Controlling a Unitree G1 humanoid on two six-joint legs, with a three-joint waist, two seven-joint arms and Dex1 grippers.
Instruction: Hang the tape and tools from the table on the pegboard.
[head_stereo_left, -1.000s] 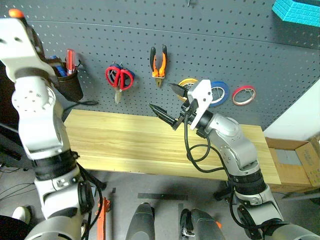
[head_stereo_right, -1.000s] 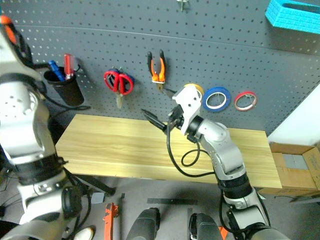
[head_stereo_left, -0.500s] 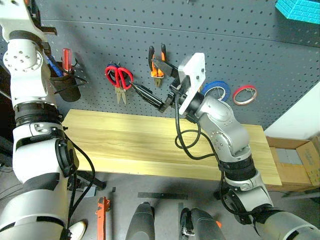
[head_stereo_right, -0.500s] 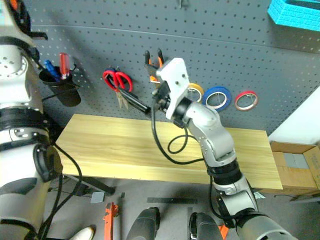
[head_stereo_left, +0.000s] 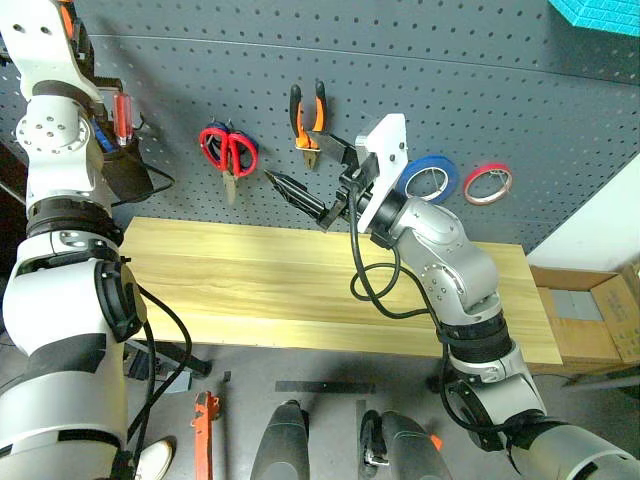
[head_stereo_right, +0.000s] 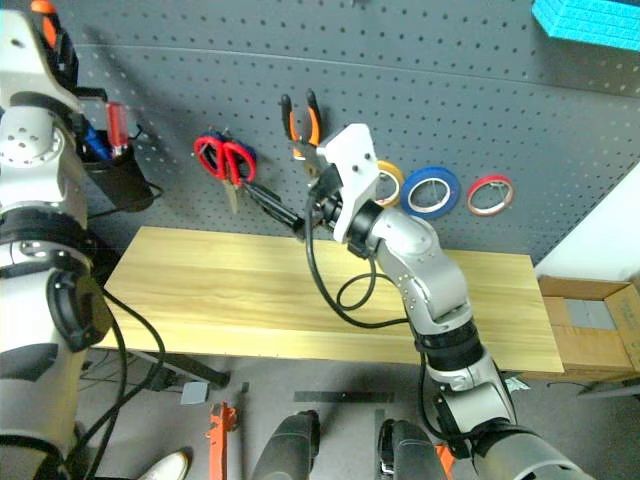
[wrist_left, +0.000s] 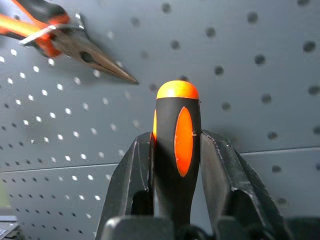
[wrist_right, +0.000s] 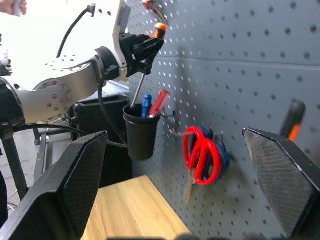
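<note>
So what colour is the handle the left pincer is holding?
Black with orange inlays and tip, on the screwdriver handle; clearest in the left wrist view.

a black cup (head_stereo_right: 118, 180) at the left edge holds red- and blue-handled tools; a yellow roll (head_stereo_right: 388, 182) and a small red roll (head_stereo_right: 489, 194) sit mid-right, a turquoise bin (head_stereo_right: 590, 22) upper right, cardboard boxes (head_stereo_left: 592, 325) lower right
</note>
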